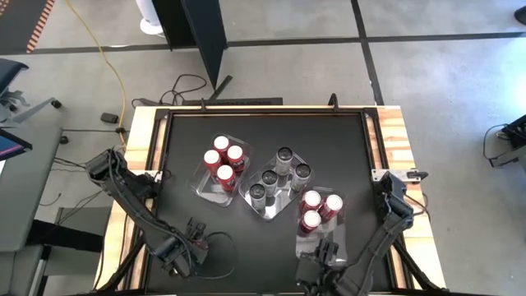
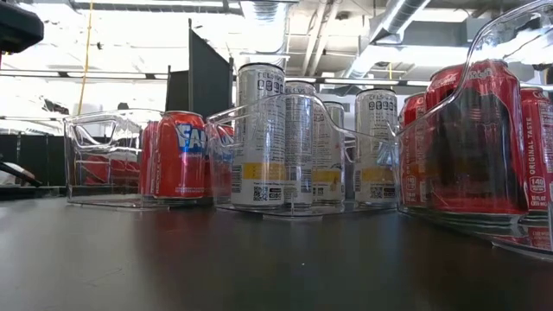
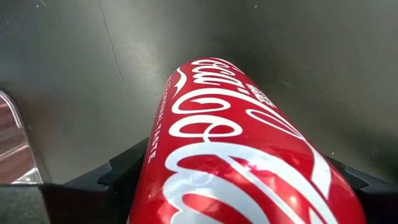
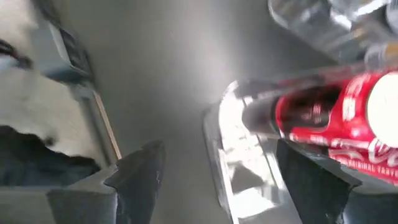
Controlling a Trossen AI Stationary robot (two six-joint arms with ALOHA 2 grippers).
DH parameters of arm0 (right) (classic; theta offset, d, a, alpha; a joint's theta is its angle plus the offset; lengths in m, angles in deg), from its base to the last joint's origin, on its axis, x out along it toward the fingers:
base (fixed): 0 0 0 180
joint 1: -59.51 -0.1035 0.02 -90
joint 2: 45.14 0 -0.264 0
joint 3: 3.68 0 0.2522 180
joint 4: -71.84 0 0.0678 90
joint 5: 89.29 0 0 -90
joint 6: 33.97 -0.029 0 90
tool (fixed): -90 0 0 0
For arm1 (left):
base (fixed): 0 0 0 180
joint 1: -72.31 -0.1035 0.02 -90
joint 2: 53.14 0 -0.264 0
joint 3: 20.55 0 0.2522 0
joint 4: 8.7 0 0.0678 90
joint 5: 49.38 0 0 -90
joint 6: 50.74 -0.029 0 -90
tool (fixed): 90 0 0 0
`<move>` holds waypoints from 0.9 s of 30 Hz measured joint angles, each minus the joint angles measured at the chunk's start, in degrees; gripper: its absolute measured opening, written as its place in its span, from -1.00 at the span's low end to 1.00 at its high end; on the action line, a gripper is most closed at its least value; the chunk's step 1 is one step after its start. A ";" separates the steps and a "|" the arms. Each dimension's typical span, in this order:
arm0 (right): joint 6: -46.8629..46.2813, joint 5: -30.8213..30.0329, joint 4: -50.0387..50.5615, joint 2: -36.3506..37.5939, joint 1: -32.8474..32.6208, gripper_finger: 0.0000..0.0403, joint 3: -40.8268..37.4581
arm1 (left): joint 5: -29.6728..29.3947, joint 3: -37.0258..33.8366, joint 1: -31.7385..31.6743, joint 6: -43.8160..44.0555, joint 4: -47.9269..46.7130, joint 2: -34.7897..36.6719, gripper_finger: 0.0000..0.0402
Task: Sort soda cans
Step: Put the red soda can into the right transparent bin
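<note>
The left gripper (image 1: 195,238) sits near the front edge of the black table (image 1: 263,131), on the left side, and it is closed on a red can (image 3: 242,155): the left wrist view shows the can's red side with white script filling the space between the two dark fingers (image 3: 127,171), its length running away from the camera over the bare table top. The right gripper (image 1: 329,253) is at the front on the right, just at the near end of the right tray (image 1: 323,238); its fingers (image 4: 140,171) stand wide apart with nothing between them, one outside the tray's clear wall and the other by a red can standing inside (the right wrist view is too smeared to say whether either finger touches the plastic). Three clear plastic trays lie in a row across the middle of the table. The left tray (image 1: 207,185) holds four red cans (image 1: 223,160) standing upright with silver tops. The middle tray (image 1: 275,205), set at a slant, holds four silver cans (image 1: 284,156) with dark tops. The right tray holds three red cans (image 1: 320,207) grouped at its far end, just ahead of the open right gripper, while its near end is bare. In the low view the red and silver cans stand upright behind the trays' clear walls.
</note>
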State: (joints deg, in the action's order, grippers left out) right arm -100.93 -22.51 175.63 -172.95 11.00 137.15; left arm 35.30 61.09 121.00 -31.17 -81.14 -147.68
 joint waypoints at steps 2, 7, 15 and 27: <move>-0.46 1.81 0.03 0.00 0.64 0.56 -2.29 | 0.17 0.00 -0.21 -0.02 0.05 0.00 0.49; 0.75 4.27 -0.20 -0.04 2.32 0.51 -6.08 | 0.59 0.00 -0.30 -0.15 0.16 0.00 0.49; 8.29 13.70 -7.90 -0.04 5.46 0.38 -11.85 | 1.20 0.00 -0.28 0.42 0.14 0.02 0.49; 14.04 16.00 -25.57 -0.04 12.36 -0.86 -13.91 | 1.29 0.00 -0.26 0.68 0.11 0.02 0.49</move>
State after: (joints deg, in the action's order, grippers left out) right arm -86.89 -6.51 150.07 -173.00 23.36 123.24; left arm 36.59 61.09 120.74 -30.48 -81.03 -147.66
